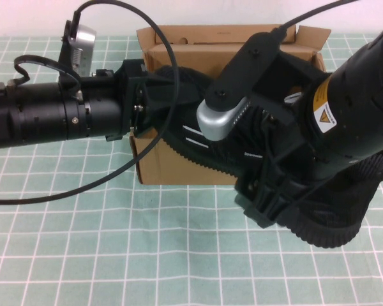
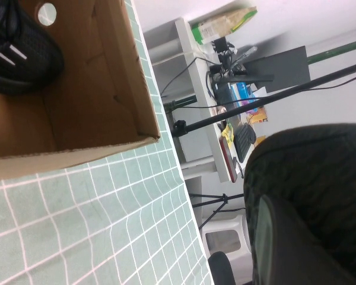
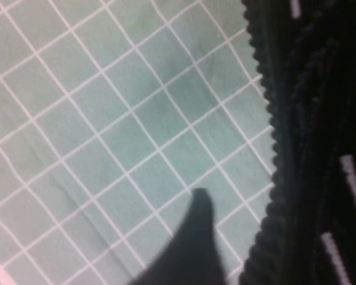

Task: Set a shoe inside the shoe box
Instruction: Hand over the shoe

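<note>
A black knit shoe point(image 1: 190, 141) with white stripes and a toothed sole hangs slanted over the front of the open cardboard shoe box point(image 1: 179, 169). My left gripper point(image 1: 154, 95) comes in from the left and is shut on the shoe's far end above the box. My right gripper point(image 1: 268, 197) is open at the shoe's near end, which hangs in front of the box above the table. In the left wrist view another striped shoe point(image 2: 18, 53) lies inside the box. In the right wrist view the sole point(image 3: 285, 148) runs beside one finger point(image 3: 196, 249).
A green checked cloth point(image 1: 179, 255) covers the table around the box. The box flaps point(image 1: 306, 35) stand open at the back. A black cable point(image 1: 83, 185) loops over the table on the left. Shelves and stands point(image 2: 225, 77) lie beyond the table edge.
</note>
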